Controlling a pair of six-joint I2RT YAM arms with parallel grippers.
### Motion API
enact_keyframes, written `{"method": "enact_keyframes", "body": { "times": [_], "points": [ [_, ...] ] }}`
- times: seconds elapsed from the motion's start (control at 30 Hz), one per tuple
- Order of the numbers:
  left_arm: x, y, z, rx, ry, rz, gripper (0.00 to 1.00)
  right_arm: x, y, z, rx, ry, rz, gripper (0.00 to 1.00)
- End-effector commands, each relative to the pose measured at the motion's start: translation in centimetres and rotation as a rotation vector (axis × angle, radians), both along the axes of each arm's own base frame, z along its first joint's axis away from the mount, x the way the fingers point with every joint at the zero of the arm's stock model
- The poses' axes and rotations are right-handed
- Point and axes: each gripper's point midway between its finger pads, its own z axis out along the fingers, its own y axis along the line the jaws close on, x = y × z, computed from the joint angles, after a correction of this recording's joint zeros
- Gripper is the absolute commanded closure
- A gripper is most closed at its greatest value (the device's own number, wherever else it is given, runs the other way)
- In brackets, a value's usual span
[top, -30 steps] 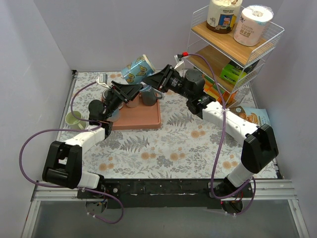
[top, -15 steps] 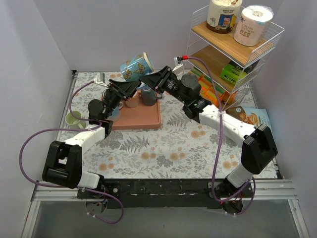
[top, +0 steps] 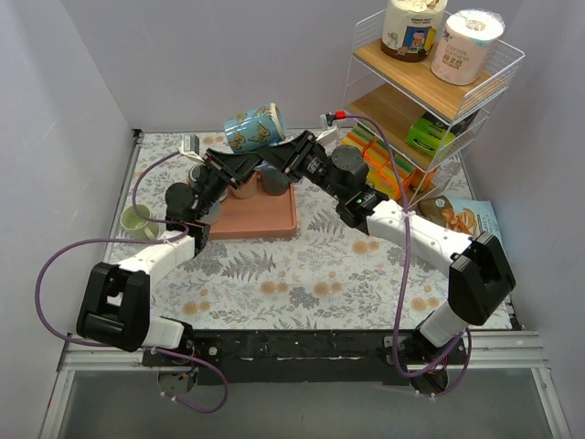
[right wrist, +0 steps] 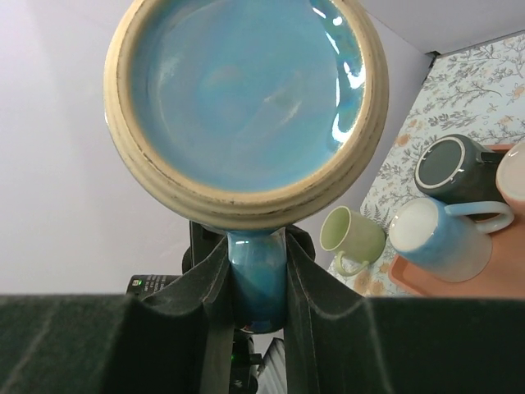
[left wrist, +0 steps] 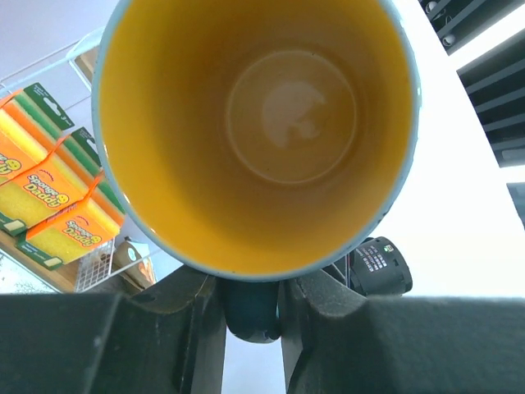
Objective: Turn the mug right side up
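Both claws now pinch the handle (right wrist: 257,279) of the mug (top: 253,129): the left claw (left wrist: 253,316), half spread a second ago, has clenched on it, while the right claw (right wrist: 257,283) keeps its grasp. The mug hangs in the air above the far edge of the tray (top: 265,218), tipped from base-high onto its side, mouth toward the left claw. That reads as a handover midway through the flip; it is not yet upright. Fingers cover most of the handle, and from above the arms hide the contact and part of the other mugs (top: 274,178).

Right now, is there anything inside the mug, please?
No, the mug shows a bare yellow inside in the left wrist view.
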Motion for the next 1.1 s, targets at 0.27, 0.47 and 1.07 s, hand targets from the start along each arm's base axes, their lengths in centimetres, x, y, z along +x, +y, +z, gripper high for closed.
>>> {"method": "enact_keyframes", "body": {
  "times": [0.27, 0.47, 1.07],
  "points": [
    [-1.8, 1.3, 4.2, -0.053, 0.003, 0.043, 1.0, -6.7, -0.5, 5.7, 0.125, -0.07, 0.165, 0.86],
    [-2.1, 1.6, 4.9, -0.03, 0.002, 0.072, 1.0, -6.1, -1.9, 5.7, 0.116, -0.054, 0.106, 0.5],
    [-2.1, 1.8, 5.1, 0.022, 0.072, 0.084, 1.0, -4.7, -5.1, 1.2, -0.036, 0.054, 0.039, 0.3]
  ]
}}
